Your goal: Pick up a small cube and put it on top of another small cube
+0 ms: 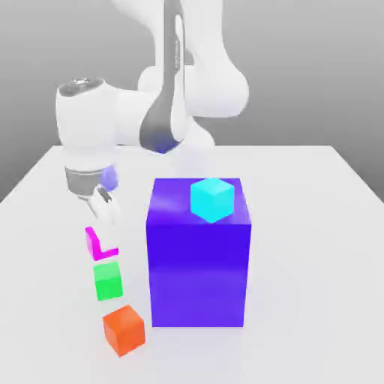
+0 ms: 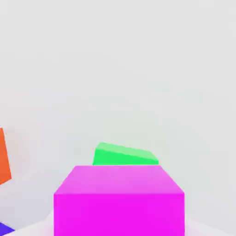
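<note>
In the exterior view my gripper (image 1: 103, 237) hangs at the left of the table, shut on the small magenta-pink cube (image 1: 93, 241). My pale fingers hide part of that cube. Directly beneath it stands the small bright green cube (image 1: 108, 281). The gap between the two is very thin, and I cannot tell whether they touch. In the hand view the magenta cube (image 2: 119, 200) is close and large, with the green cube's top (image 2: 124, 156) peeking out beyond it.
A big blue-violet block (image 1: 199, 262) stands just to the exterior view's right of the green cube, carrying a cyan cube (image 1: 212, 199) on top. An orange cube (image 1: 124, 330) sits on the white table (image 1: 315, 285) in front of the green one.
</note>
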